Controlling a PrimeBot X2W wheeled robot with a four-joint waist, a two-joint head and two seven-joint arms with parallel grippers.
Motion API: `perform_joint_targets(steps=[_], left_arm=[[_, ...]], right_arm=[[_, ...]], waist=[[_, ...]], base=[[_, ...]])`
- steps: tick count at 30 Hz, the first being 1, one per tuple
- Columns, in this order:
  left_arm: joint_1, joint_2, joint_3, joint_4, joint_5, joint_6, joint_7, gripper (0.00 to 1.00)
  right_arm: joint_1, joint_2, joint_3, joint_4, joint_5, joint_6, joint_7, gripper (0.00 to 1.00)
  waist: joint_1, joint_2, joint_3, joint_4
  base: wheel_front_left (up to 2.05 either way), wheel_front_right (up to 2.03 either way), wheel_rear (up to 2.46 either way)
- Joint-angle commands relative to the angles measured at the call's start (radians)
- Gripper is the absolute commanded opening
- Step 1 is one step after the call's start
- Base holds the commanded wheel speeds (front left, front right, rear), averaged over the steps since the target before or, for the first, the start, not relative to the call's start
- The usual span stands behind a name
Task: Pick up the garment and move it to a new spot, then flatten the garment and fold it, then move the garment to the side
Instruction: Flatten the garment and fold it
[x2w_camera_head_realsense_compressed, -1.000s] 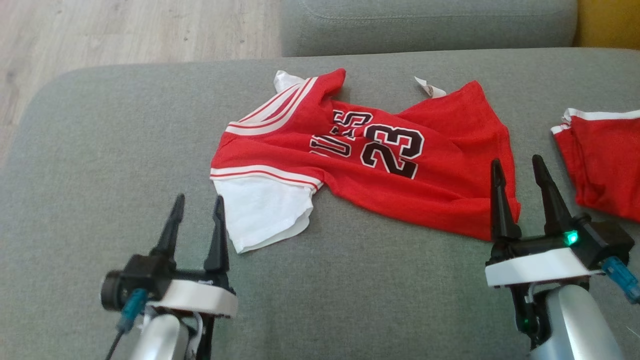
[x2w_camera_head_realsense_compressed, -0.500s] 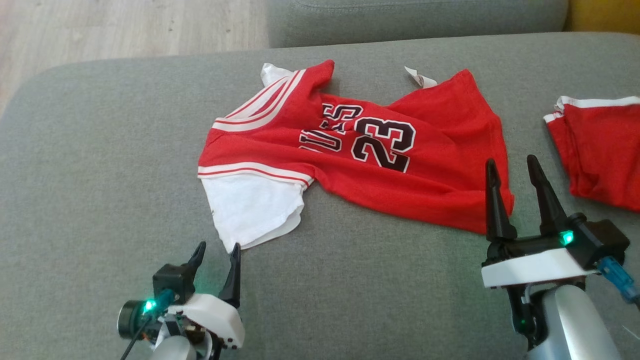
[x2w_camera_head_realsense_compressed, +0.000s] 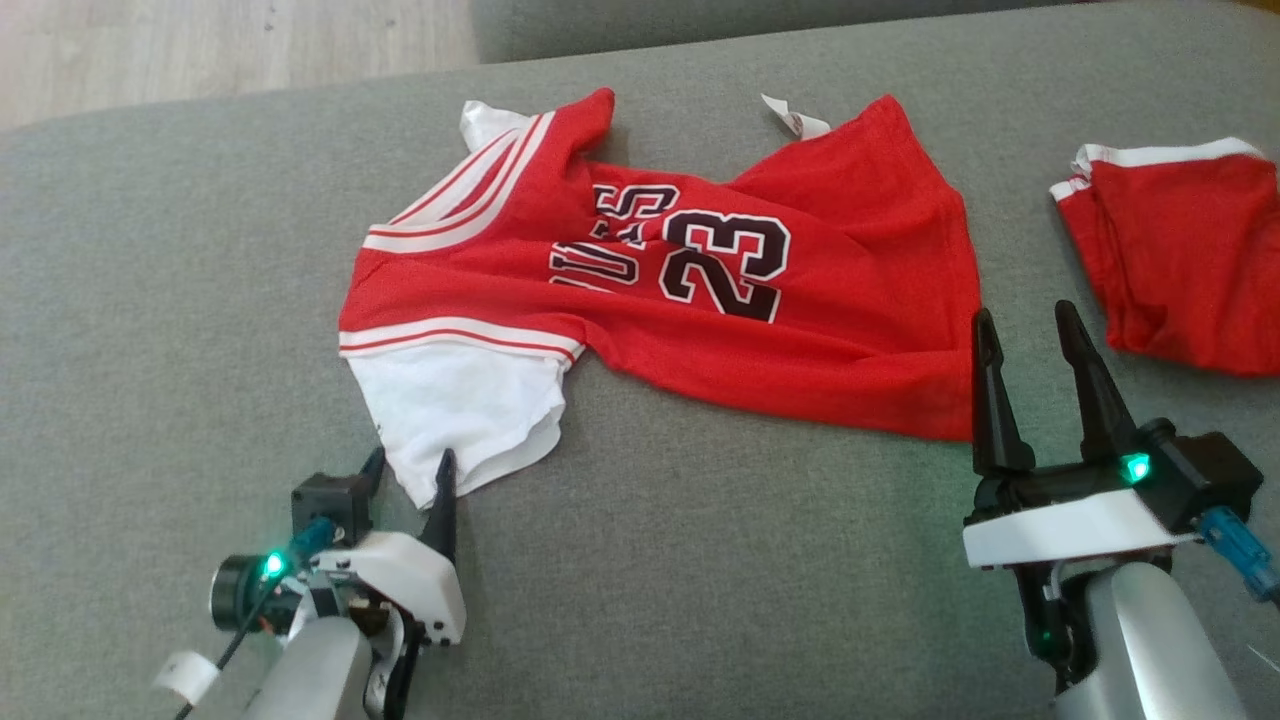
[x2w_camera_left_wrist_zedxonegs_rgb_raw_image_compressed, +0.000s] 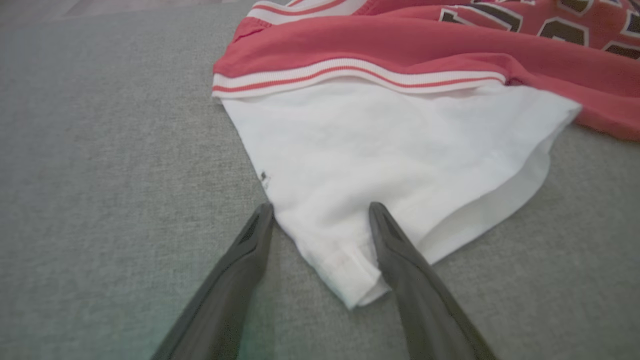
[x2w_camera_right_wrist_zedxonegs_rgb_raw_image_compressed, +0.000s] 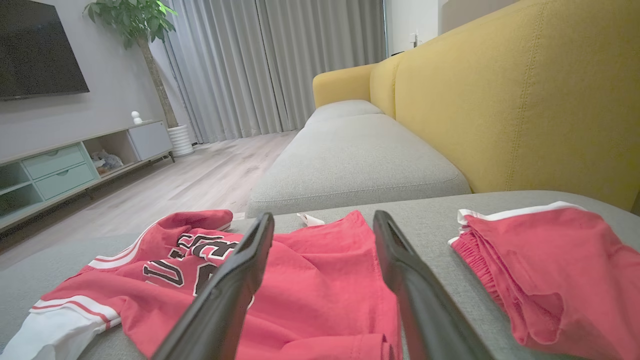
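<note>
So the left gripper (x2w_camera_left_wrist_zedxonegs_rgb_raw_image_compressed: 322, 206) sits spread around the white sleeve (x2w_camera_left_wrist_zedxonegs_rgb_raw_image_compressed: 390, 150) corner of the jersey (x2w_camera_head_realsense_compressed: 700, 300); right gripper (x2w_camera_head_realsense_compressed: 1024, 312) hangs spread near its hem.

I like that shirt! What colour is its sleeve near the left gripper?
The sleeve is white; the left wrist view shows it best.

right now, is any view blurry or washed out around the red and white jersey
Head view: slightly soft, the red and white basketball jersey readable, green lamp glow at the left gripper. Left wrist view: its white sleeve nearly washed out, dark fingers blurred. Right wrist view: wide-angle stretch, close fingers out of focus, grey curtains sharper.
</note>
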Motion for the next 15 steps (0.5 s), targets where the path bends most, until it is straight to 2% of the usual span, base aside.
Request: perform_joint_targets(steps=[1,5,6,7,8,12,15], left_arm=[[-0.021,0.024,0.030,0.008,-0.006,0.007,0.017,1.00],[-0.034,0.027,0.022,0.035,-0.013,-0.005,0.039,1.00],[-0.037,0.028,0.019,0.040,-0.015,-0.010,0.044,0.88],[-0.040,0.027,0.018,0.043,-0.020,-0.019,0.044,0.35],[-0.042,0.027,0.015,0.043,-0.024,-0.029,0.042,0.00],[-0.053,0.028,0.017,0.034,-0.032,-0.033,0.007,0.00],[-0.055,0.028,0.023,0.013,-0.035,-0.028,-0.033,0.00]], right_arm=[[-0.042,-0.003,0.021,-0.036,0.006,0.002,-0.011,1.00],[-0.046,-0.003,0.019,-0.039,0.010,0.002,-0.011,1.00],[-0.046,-0.003,0.018,-0.039,0.010,0.002,-0.011,1.00],[-0.047,-0.003,0.017,-0.039,0.011,0.002,-0.011,1.00],[-0.047,-0.003,0.015,-0.039,0.012,0.002,-0.011,1.00],[-0.044,-0.003,0.007,-0.029,0.011,0.002,-0.011,1.00],[-0.028,-0.003,0.006,0.027,0.005,0.002,-0.011,1.00]], waist=[[-0.0001,-0.0001,0.007,-0.007],[-0.0001,-0.0001,0.016,-0.013],[-0.0001,-0.0001,0.017,-0.013],[-0.0001,-0.0001,0.018,-0.013],[-0.0001,-0.0001,0.018,-0.012],[-0.0001,-0.0001,0.006,-0.003],[-0.0001,-0.0001,-0.010,0.002]], base=[[0.00,0.00,0.00],[0.00,0.00,0.00],[0.00,0.00,0.00],[0.00,0.00,0.00],[0.00,0.00,0.00],[0.00,0.00,0.00],[0.00,0.00,0.00]])
